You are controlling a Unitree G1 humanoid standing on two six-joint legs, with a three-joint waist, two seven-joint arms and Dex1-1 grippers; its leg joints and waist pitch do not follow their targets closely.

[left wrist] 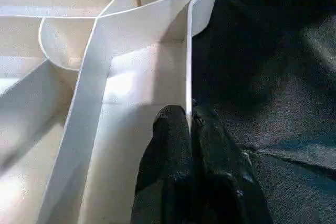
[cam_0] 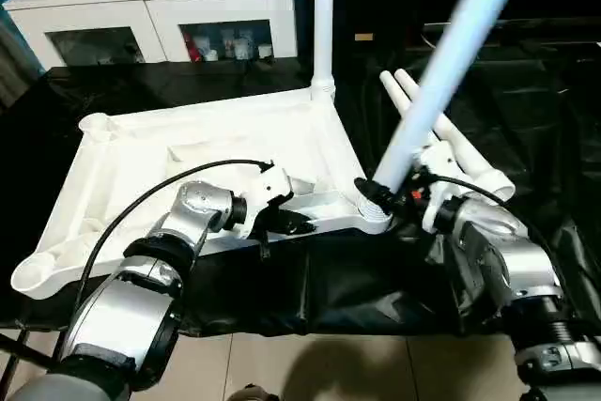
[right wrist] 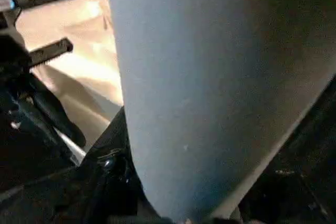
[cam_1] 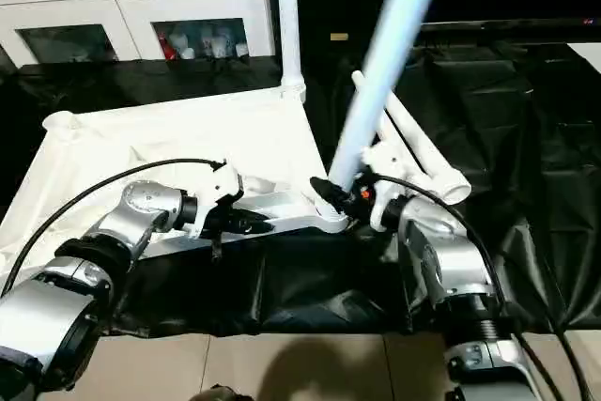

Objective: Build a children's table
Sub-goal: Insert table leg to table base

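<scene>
Tabletop (cam_0: 141, 152), ribbed white plastic, underside up on black sheet (cam_0: 376, 279). Left gripper (left wrist: 190, 129) pinches its near rim; right gripper (cam_0: 374, 196) clamps a smooth tubular leg (cam_0: 451, 53). Cabinet (cam_0: 150, 7) stands far.

A white cabinet (cam_0: 160, 7) with glass doors stood at the back, small colourful items behind the glass and ornaments on its top. A black sheet (cam_0: 526, 100) covered the work surface, crumpled and glossy. Pale tiled floor (cam_0: 319, 363) showed along the near edge.
</scene>
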